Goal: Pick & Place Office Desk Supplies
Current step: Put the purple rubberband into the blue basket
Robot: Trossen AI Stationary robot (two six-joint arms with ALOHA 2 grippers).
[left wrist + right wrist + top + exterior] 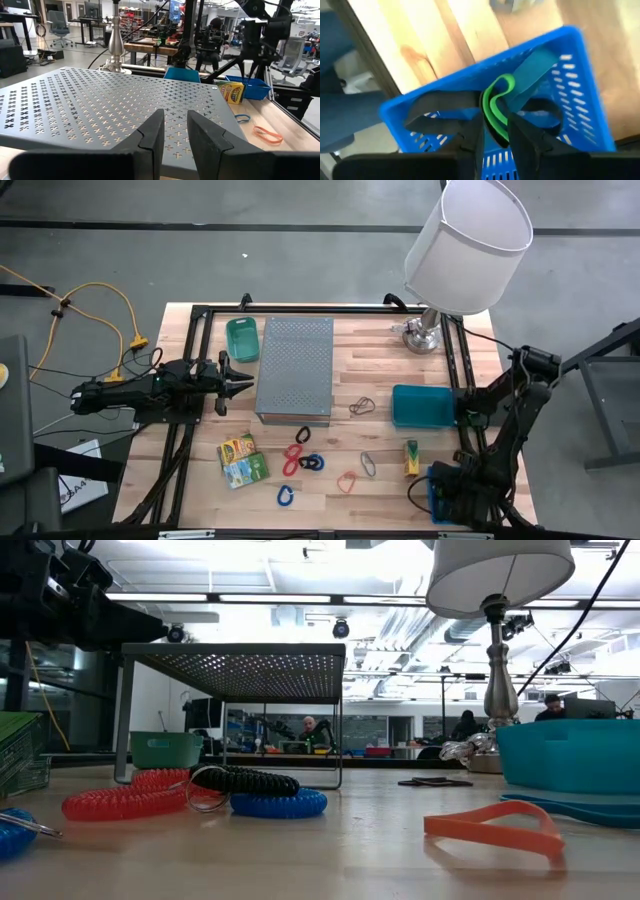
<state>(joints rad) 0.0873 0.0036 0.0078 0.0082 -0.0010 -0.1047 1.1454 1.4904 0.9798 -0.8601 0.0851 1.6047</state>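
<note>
The right gripper (494, 131) hangs over the blue basket (437, 492) at the table's (380, 350) front right corner, well forward of the grey perforated box (294, 370). Its fingers stand a narrow way apart with a green rubber band (496, 107) looped between them; whether they pinch the band or it only lies there cannot be told. Dark and teal bands lie in the basket beneath it.

In front of the box, nearest the table's front edge, lies a blue loop clip (286, 496), then a red rubber band (346, 481), a grey loop (368, 465), a red coil (292, 458) and a dark-and-blue coil (312, 463). Left of these sit two yellow-green printed packets (240, 460); to the right, a small crayon box (411, 458) stands just beside the basket. A black loop (303, 435) lies just in front of the box.

To the right of the box, a dark rubber band (361, 407) lies on the wood, and beyond it a teal tray (423, 405).

The left gripper (243, 376) hovers just beside the box's left edge, its fingers (150, 137) a narrow gap apart and holding nothing.

Off the box's far left corner sits a green bin (241, 338). Off its far right, a lamp (462, 250) with a white shade stands on the table.
</note>
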